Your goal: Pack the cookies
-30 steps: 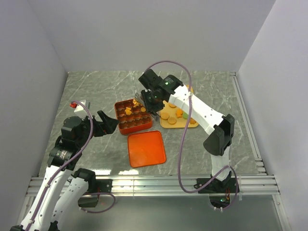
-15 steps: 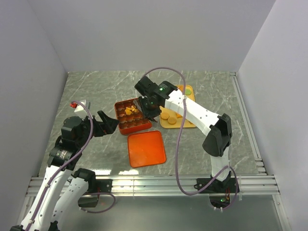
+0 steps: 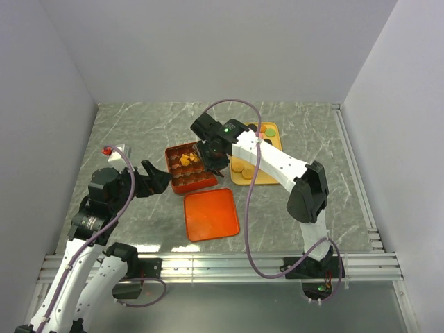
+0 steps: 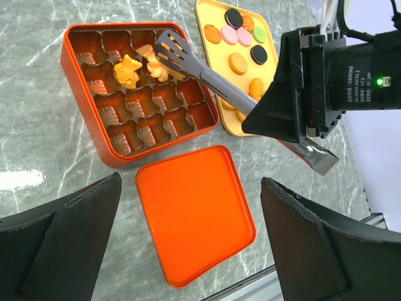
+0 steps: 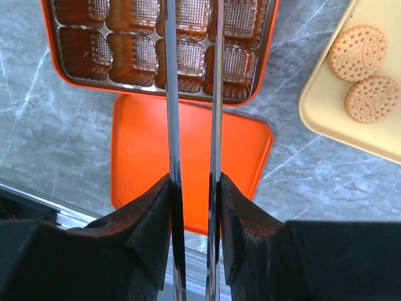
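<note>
The orange-red gridded box [image 3: 187,169] holds two orange-tan cookies [image 4: 128,70] in its far cells. My right gripper [image 3: 211,154] is shut on grey metal tongs [image 4: 200,66], whose slotted tip hangs over the box right beside a pale cookie [image 4: 153,64]; I cannot tell if the tongs grip it. In the right wrist view the gripper [image 5: 194,182] clamps the two tong arms [image 5: 172,94] above the box [image 5: 156,56]. More cookies [image 4: 238,63] lie on the yellow tray [image 4: 213,12]. My left gripper [image 4: 191,182] [image 3: 156,177] is open and empty, left of the box.
The flat orange-red lid [image 3: 211,214] lies in front of the box, open side up. The yellow tray [image 3: 267,132] sits right of the box, with two round cookies [image 5: 357,53] showing near its edge. Walls enclose the table on three sides.
My right arm has come down a little at the right edge of the box, carrying the tongs. The left arm has not moved.
</note>
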You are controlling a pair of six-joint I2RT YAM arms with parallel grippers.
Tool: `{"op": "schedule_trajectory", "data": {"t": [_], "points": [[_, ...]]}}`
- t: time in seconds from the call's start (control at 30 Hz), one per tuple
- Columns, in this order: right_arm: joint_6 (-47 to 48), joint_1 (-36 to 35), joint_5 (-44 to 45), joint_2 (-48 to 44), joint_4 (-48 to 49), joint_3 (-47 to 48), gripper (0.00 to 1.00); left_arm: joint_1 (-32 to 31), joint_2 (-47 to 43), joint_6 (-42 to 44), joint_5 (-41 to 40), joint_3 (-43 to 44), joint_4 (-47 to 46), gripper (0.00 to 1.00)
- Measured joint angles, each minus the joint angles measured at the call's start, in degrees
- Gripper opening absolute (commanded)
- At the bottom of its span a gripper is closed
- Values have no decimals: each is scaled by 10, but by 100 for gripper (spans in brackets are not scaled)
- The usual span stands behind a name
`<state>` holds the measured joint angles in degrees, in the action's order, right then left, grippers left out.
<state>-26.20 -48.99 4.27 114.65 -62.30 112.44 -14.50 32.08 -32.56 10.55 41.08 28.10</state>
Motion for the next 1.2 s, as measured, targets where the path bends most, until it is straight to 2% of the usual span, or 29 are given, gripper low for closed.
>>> {"op": "schedule_trajectory", "data": {"t": [0.83, 1.2], "points": [[-13, 0, 7, 14, 4, 16, 43, -7, 0, 2, 2, 0, 0, 99], [-15, 0, 8, 28, 3, 35, 44, -15, 4, 2, 2, 0, 0, 99]]}}
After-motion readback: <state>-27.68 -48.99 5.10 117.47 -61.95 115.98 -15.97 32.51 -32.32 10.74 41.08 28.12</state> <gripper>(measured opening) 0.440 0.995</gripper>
